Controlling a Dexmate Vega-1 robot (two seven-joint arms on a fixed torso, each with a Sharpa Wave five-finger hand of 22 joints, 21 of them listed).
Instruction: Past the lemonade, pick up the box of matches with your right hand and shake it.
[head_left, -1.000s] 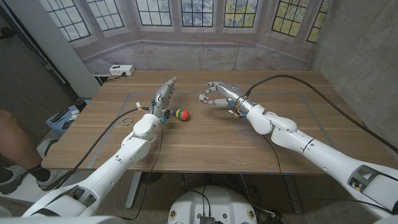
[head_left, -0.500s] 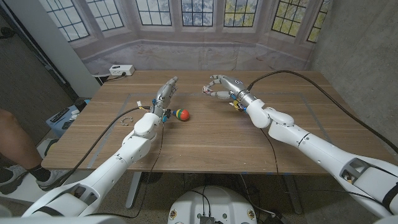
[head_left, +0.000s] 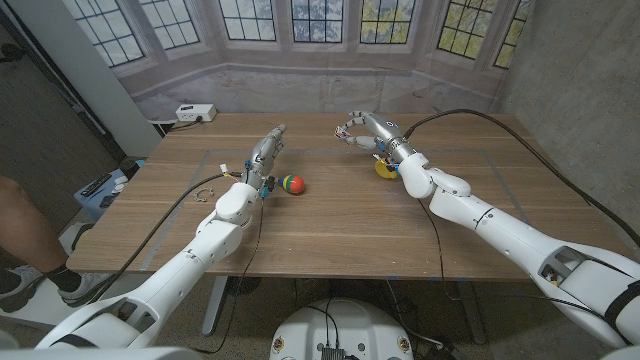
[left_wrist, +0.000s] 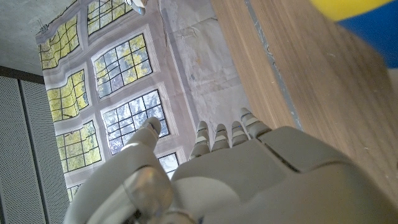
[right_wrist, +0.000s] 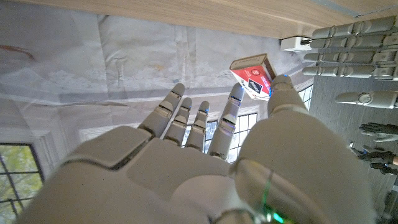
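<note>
A: Holding it aloft, that's my read from the head view. The right hand (head_left: 358, 129) is raised over the far part of the wooden table (head_left: 330, 220), and something small sits pinched at its fingertips.

B: The matchbox? From up here I can't read it, it's a speck.

A: Too small to name from this camera. Just under the right forearm there's a yellow thing (head_left: 384, 168) on the table, half covered by the arm. Could be the lemonade; I can't say.

B: And the left hand (head_left: 267, 150)?

A: Fingers straight and together, holding nothing, with a small multicoloured ball (head_left: 291, 183) beside its wrist.

B: Left wrist view?

A: Palm side of the left hand (left_wrist: 249, 180), fingers extended, window beyond. A blurred yellow-and-blue shape (left_wrist: 367, 25) is cut off at the corner; I can't tell what it is.

B: Right wrist view settles it, surely.

A: It does. The box of matches (right_wrist: 252, 75), red label on the face, is nipped between the thumb and a fingertip of the right hand (right_wrist: 205, 155), clear of the table edge, other fingers loosely spread. The left hand's fingers (right_wrist: 348, 43) are visible across the way.

B: So progress?

A: Pick-up looks done. The shake I'd judge is what's left; one moment can't show it.
</note>
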